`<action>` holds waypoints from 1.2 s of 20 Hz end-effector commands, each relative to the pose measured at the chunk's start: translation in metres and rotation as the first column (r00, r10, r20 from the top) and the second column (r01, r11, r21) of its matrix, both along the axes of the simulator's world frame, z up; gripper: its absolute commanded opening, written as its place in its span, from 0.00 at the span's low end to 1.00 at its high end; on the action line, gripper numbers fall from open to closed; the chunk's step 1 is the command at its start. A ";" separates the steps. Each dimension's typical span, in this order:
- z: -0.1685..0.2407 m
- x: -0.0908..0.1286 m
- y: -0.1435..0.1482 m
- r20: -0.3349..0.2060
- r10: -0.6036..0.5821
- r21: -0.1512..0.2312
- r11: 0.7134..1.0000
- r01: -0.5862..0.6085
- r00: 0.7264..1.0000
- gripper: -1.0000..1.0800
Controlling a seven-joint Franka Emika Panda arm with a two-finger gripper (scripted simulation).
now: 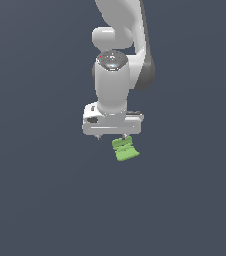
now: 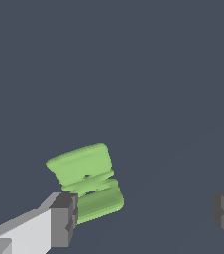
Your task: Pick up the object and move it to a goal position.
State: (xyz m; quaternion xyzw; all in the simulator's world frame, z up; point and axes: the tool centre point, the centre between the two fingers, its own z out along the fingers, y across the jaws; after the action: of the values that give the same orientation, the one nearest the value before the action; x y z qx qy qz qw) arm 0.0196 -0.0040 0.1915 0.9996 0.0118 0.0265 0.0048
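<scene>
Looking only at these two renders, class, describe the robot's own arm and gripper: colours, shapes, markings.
The arm is glossy white with rounded, cylindrical links and a dark grey band at one joint. A silvery cap with a small red dot tops the wrist. The gripper has a wide, boxy white body. In the wrist view its fingers are pale grey bars ending in dark grey, blocky pads. No cables show.

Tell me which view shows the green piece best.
The wrist view: the green piece appears large there, with its flat tab, ridged block end and the notch between them visible, beside one finger of the open gripper. The exterior view shows the piece small, just below the gripper, with little surface detail.
</scene>
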 end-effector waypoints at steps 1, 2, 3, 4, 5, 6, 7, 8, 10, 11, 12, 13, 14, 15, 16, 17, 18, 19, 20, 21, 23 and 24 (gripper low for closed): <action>0.000 0.000 0.000 0.000 0.000 0.000 1.000 0.000 1.000 0.62; 0.000 0.000 -0.001 -0.001 0.000 -0.001 1.000 0.000 1.000 0.62; -0.001 -0.001 -0.002 -0.003 0.001 -0.003 1.000 -0.001 1.000 0.62; -0.002 -0.002 -0.005 -0.007 0.002 -0.006 1.000 -0.002 1.000 0.62; -0.003 -0.003 -0.009 -0.012 0.003 -0.010 1.000 -0.003 1.000 0.62; -0.004 -0.004 -0.011 -0.015 0.005 -0.013 1.000 -0.005 1.000 0.62; -0.005 -0.004 -0.013 -0.017 0.005 -0.015 1.000 -0.006 1.000 0.62; -0.004 -0.004 -0.013 -0.017 0.005 -0.015 1.000 -0.006 1.000 0.62; -0.005 -0.004 -0.012 -0.016 0.004 -0.014 1.000 -0.004 1.000 0.62; -0.006 -0.004 -0.012 -0.015 0.000 -0.014 1.000 -0.001 1.000 0.62; -0.007 -0.004 -0.013 -0.013 -0.004 -0.013 1.000 0.004 1.000 0.62; -0.008 -0.004 -0.013 -0.011 -0.010 -0.013 1.000 0.009 1.000 0.62; -0.010 -0.004 -0.014 -0.009 -0.016 -0.012 1.000 0.016 1.000 0.62; -0.011 -0.005 -0.014 -0.006 -0.024 -0.011 1.000 0.024 1.000 0.62; -0.014 -0.005 -0.015 -0.002 -0.033 -0.009 0.999 0.033 0.999 0.62; -0.016 -0.005 -0.015 0.001 -0.043 -0.008 0.999 0.043 0.999 0.62; -0.019 -0.005 -0.016 0.005 -0.055 -0.006 0.998 0.055 0.998 0.62; -0.022 -0.006 -0.017 0.010 -0.067 -0.004 0.998 0.067 0.998 0.62; -0.025 -0.006 -0.017 0.015 -0.081 -0.001 0.997 0.081 0.997 0.62; -0.028 -0.007 -0.018 0.020 -0.096 0.002 0.995 0.096 0.995 0.62; -0.036 -0.008 -0.020 0.032 -0.130 0.010 0.992 0.129 0.991 0.62; -0.040 -0.009 -0.021 0.039 -0.148 0.014 0.989 0.148 0.988 0.62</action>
State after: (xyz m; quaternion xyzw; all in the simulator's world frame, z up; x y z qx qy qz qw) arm 0.0119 -0.0232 0.1576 0.9979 -0.0493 0.0414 0.0034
